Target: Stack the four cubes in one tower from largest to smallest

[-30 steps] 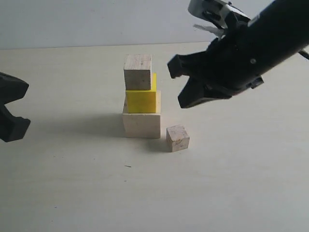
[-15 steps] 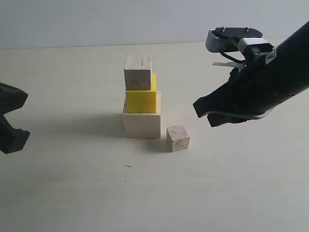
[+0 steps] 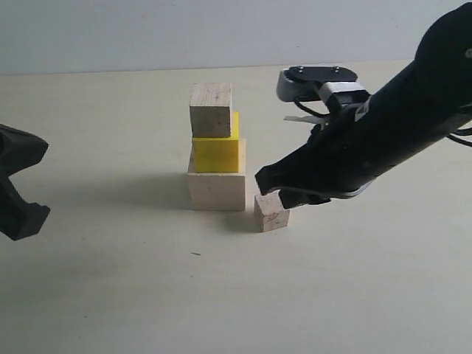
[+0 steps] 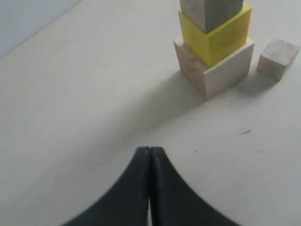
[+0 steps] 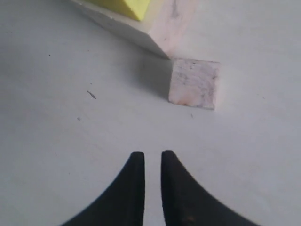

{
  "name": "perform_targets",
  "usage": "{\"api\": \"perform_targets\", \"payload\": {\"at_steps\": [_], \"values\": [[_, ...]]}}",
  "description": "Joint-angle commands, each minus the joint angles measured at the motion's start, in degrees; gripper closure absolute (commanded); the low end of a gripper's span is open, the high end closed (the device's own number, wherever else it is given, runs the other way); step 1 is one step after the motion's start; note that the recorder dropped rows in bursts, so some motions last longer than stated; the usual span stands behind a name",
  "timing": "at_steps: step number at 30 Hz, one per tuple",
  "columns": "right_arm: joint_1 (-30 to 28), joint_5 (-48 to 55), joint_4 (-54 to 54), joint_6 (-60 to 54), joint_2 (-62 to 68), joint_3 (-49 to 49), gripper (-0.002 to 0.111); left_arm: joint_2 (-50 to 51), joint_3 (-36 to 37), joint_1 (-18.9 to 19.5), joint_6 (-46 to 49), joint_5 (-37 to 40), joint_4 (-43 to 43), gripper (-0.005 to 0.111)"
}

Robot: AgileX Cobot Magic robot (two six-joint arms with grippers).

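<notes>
The tower stands mid-table: a large pale wood cube [image 3: 216, 190] at the base, the yellow cube [image 3: 215, 153] on it, and a medium pale wood cube [image 3: 211, 109] on top. The smallest pale cube [image 3: 271, 214] sits on the table just right of the base. My right gripper [image 3: 269, 184] hangs several centimetres above this small cube. In the right wrist view its jaws [image 5: 153, 154] stand a narrow gap apart, holding nothing, with the small cube [image 5: 194, 84] ahead of them. My left gripper [image 4: 149, 149] is shut and empty, far left of the tower.
The pale tabletop [image 3: 147, 295] spreads around the tower, with a light wall [image 3: 147, 29] behind it. A small dark speck [image 3: 195, 254] lies in front of the tower. The right arm [image 3: 398, 125] slants over the right side.
The right gripper has come down from above the tower's right to several centimetres above the small cube, and its jaws have parted slightly. The left arm has barely moved.
</notes>
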Motion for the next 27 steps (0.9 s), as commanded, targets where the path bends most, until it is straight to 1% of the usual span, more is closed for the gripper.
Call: {"api": "perform_targets", "payload": {"at_steps": [1, 4, 6, 9, 15, 16, 19, 24, 26, 27], "values": [[4.5, -6.3, -8.8, 9.1, 0.4, 1.0, 0.094, -0.3, 0.9, -0.1, -0.1, -0.9, 0.5, 0.107], [7.0, -7.4, -18.0, 18.0, 2.1, 1.8, 0.094, -0.3, 0.9, -0.1, -0.1, -1.0, 0.5, 0.107], [7.3, -7.5, -23.1, 24.1, 4.0, 2.2, 0.094, -0.3, 0.9, -0.1, -0.1, -1.2, 0.5, 0.107], [7.3, -8.6, -27.8, 29.6, 6.7, 2.3, 0.093, -0.3, 0.9, -0.1, -0.1, -1.3, 0.5, 0.107], [7.3, -13.4, -27.7, 31.4, 8.8, 2.3, 0.093, -0.3, 0.9, -0.1, -0.1, -1.7, 0.7, 0.107], [7.3, -13.9, -27.7, 31.4, 8.9, 2.3, 0.091, -0.3, 0.9, -0.1, -0.1, -1.9, 0.7, 0.107], [7.3, -15.4, -27.8, 31.4, 8.9, 2.3, 0.08, -0.3, 0.9, -0.1, -0.1, -2.0, 0.8, 0.107], [7.3, -17.5, -28.2, 31.2, 8.9, 2.3, 0.051, -0.3, 0.9, -0.1, -0.1, -2.2, 0.8, 0.107], [7.3, -17.9, -28.2, 30.9, 8.9, 2.3, 0.042, -0.3, 0.9, -0.1, -0.1, -2.2, 0.8, 0.107], [7.3, -18.1, -28.2, 30.7, 9.0, 2.3, 0.039, -0.3, 0.9, -0.1, -0.1, -2.2, 0.8, 0.107]]}}
